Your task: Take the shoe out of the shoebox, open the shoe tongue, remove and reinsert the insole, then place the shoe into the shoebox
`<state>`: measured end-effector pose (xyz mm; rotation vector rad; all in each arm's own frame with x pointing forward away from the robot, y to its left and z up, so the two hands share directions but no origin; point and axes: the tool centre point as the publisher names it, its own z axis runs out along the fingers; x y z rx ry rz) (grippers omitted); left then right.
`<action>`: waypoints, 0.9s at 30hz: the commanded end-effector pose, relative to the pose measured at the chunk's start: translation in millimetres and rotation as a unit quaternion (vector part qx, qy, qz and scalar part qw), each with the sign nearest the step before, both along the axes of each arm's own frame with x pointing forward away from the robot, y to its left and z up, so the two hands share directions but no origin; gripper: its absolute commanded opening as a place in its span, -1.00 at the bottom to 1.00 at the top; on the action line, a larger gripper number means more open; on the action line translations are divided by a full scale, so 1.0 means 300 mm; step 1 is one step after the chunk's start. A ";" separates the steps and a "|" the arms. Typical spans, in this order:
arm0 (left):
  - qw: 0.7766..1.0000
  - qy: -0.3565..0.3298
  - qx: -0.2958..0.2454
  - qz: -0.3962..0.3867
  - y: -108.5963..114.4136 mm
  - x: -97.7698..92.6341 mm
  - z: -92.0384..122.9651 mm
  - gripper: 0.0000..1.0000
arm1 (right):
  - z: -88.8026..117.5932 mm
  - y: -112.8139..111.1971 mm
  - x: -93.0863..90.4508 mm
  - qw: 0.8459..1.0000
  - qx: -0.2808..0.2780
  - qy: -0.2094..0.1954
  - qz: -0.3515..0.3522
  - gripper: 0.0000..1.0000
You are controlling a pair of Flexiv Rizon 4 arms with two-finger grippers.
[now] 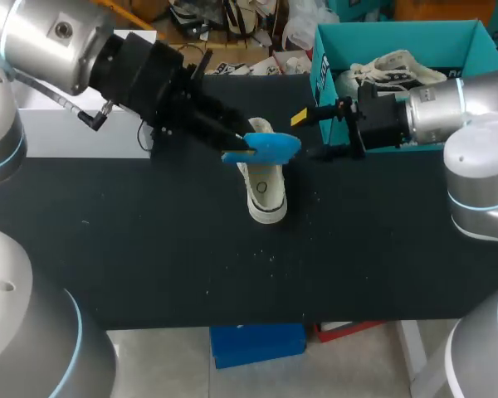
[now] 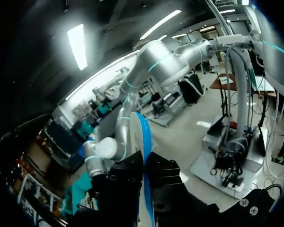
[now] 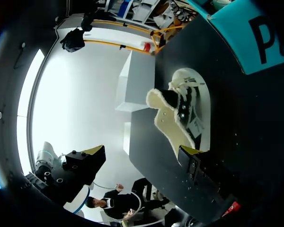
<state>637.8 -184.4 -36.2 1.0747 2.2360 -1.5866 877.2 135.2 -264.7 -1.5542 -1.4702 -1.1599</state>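
Head view: the insole is out of the shoe (so removal looks done). The left hand pinches it at frame centre, high above the shoe on the dark surface. The right hand, spread, hovers just right of it, near the teal shoebox at upper right.

Left wrist view: the blue insole runs edge-on between the clamping fingers.

Right wrist view: the shoe lies ahead of the spread hand, tongue folded back.

Next, I judge, the insole must slide toe-first into the opening.

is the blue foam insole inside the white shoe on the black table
No, the left gripper holds the blue foam insole outside the white shoe.
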 end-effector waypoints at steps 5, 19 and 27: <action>0.992 -0.108 -0.047 -0.043 0.057 -0.065 -0.169 -1.00 | -0.003 0.005 0.001 1.000 0.001 -0.001 -0.001 1.00; 0.992 -0.108 -0.047 -0.043 0.057 -0.065 -0.169 -1.00 | -0.003 0.005 0.001 1.000 0.001 -0.001 -0.001 1.00; 0.970 -0.216 -0.075 -0.080 0.029 -0.180 -0.209 -1.00 | -0.003 0.005 0.001 1.000 0.001 -0.001 -0.001 1.00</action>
